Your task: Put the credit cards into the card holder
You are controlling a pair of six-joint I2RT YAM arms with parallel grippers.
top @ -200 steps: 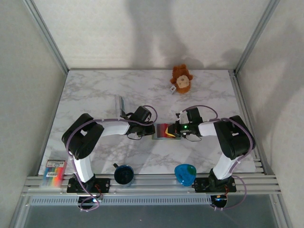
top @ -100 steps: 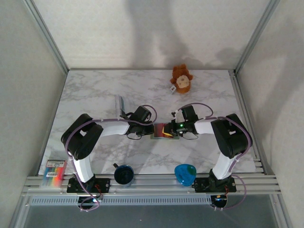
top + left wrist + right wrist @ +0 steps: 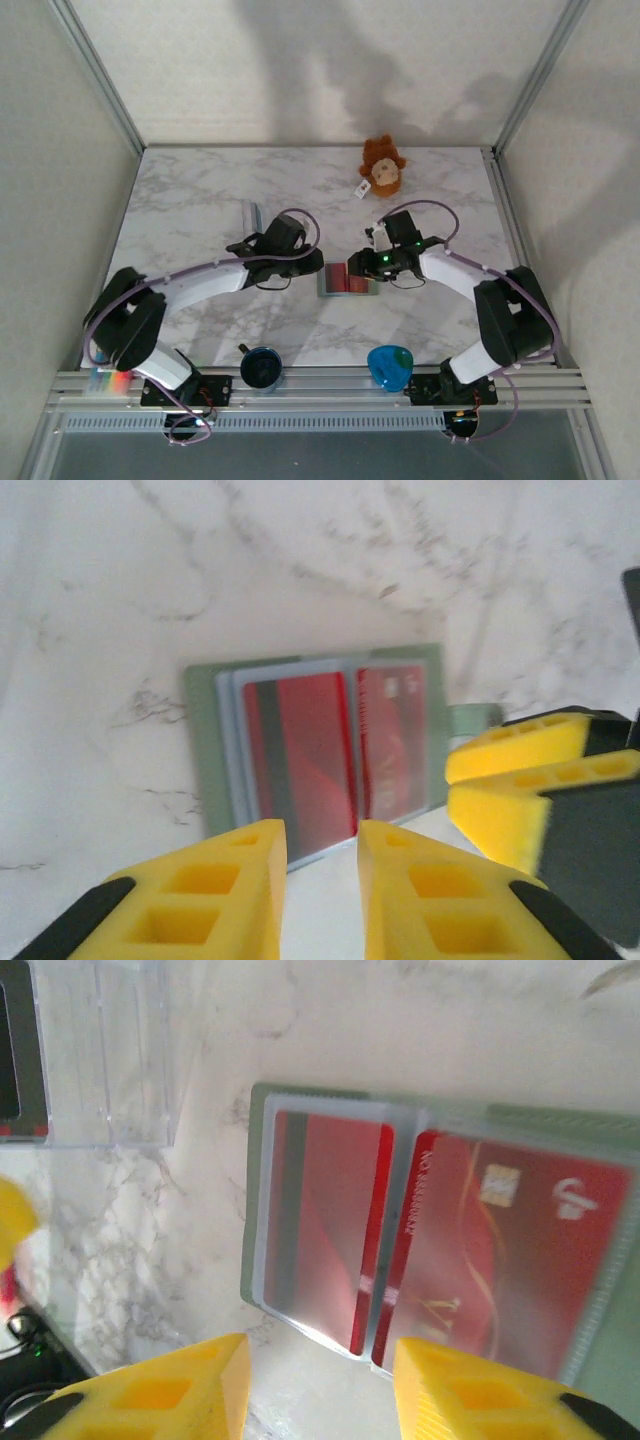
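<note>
The card holder (image 3: pixel 207 742) lies open and flat on the marble table, grey-green with a blue-grey inner side. Two red credit cards sit under its clear sleeves: one showing a dark stripe (image 3: pixel 303 765), the other with white and yellow marks (image 3: pixel 500 1250). In the top view the card holder (image 3: pixel 324 282) lies between both grippers. My left gripper (image 3: pixel 322 875) hovers open just off the holder's near edge, with nothing between its fingers. My right gripper (image 3: pixel 320 1385) is open too, above the holder's edge, holding nothing. Its yellow fingers (image 3: pixel 520 780) show beside the holder in the left wrist view.
A clear plastic display stand (image 3: pixel 250 215) stands left of the holder, close behind my left wrist. A plush monkey (image 3: pixel 381 166) sits at the back. A dark blue cup (image 3: pixel 261 367) and a bright blue object (image 3: pixel 389 366) rest near the front rail.
Both grippers have opened and drawn back a little from the card holder. The left arm has stretched out, its elbow swinging left. The holder now lies flat with both cards showing.
</note>
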